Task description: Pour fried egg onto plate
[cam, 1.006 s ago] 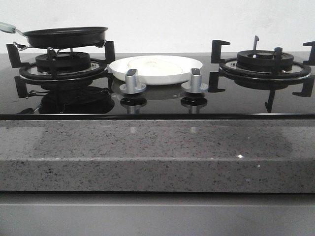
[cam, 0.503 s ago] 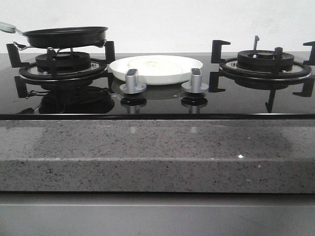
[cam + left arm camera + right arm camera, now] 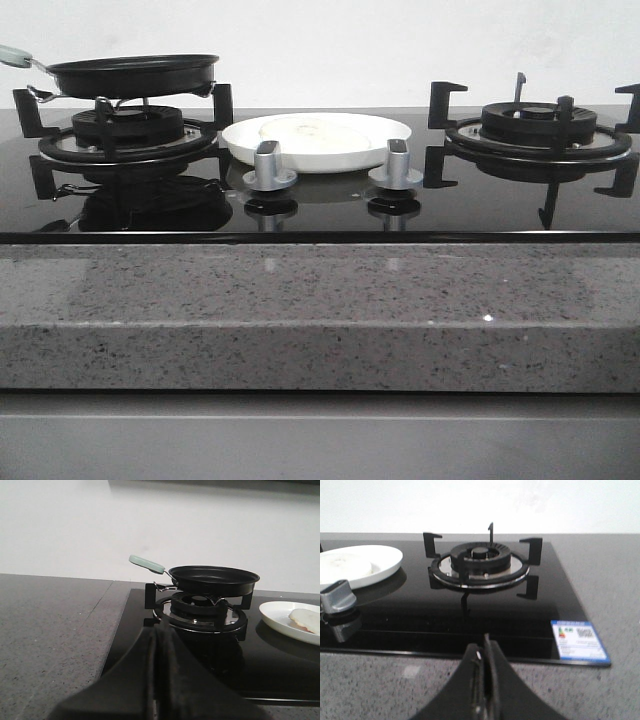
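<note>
The fried egg (image 3: 312, 134) lies on the plate (image 3: 240, 142), ahead and right of the left gripper (image 3: 159, 630), ahead and left of the right gripper (image 3: 484, 652); both grippers' fingers are pressed together, holding nothing

fried egg (image 3: 312, 133) on plate (image 3: 316, 141) | pan (image 3: 133, 73) on left burner (image 3: 128, 128) | plate between burners

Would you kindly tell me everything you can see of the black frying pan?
The frying pan is round, shallow and black, apparently nonstick metal, with a thin wire neck ending in a pale green handle angled upward. It sits level on the pan supports of the left burner, beside the white plate without touching it. Neither tool holds it. Its inside cannot be seen.
</note>
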{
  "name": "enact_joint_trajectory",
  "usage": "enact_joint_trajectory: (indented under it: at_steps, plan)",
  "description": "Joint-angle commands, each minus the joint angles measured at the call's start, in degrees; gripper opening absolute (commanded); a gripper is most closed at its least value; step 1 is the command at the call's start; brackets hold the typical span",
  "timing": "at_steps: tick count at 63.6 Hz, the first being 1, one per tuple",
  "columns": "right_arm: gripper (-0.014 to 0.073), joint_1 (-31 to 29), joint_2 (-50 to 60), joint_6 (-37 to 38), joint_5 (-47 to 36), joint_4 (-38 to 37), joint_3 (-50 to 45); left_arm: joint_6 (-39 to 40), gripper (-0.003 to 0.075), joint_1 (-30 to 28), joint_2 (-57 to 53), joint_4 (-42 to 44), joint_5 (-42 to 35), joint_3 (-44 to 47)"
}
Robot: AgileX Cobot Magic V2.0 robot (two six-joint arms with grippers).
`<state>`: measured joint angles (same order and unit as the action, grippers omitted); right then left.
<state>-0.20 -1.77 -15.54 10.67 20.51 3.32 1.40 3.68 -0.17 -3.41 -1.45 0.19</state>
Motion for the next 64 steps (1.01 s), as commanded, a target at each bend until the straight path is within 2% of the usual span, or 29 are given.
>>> enact_joint_trajectory:
  at_steps: [1,11,24,58,61,64]
  plan:
    - [-0.0069,-0.1,1.0,-0.6,-5.7,0.9,-1.0,0.3,-0.0020,-0.1,-1.0,0.0,-4.5,0.4]
    - [-0.0069,1.8,3.4,-0.6,-9.7,1.3,-4.7,0.3,-0.0020,-0.1,-1.0,0.0,-4.5,0.4]
    - [-0.0069,4.8,3.4,-0.6,-9.5,1.4,-4.5,0.3,-0.0020,-0.1,-0.9,0.0,-4.4,0.4]
    - [-0.0069,4.7,3.4,-0.6,-9.9,1.4,-4.5,0.3,-0.0020,-0.1,-0.9,0.0,-4.4,0.4]
    - [-0.0069,4.7,3.4,-0.2,-10.7,0.6,-4.5,0.3,-0.0020,-0.1,-0.9,0.0,-4.4,0.4]
    - [-0.0069,4.7,3.4,3.8,-12.1,-3.6,-4.5,0.3,-0.0020,-0.1,-0.9,0.0,-4.4,0.4]
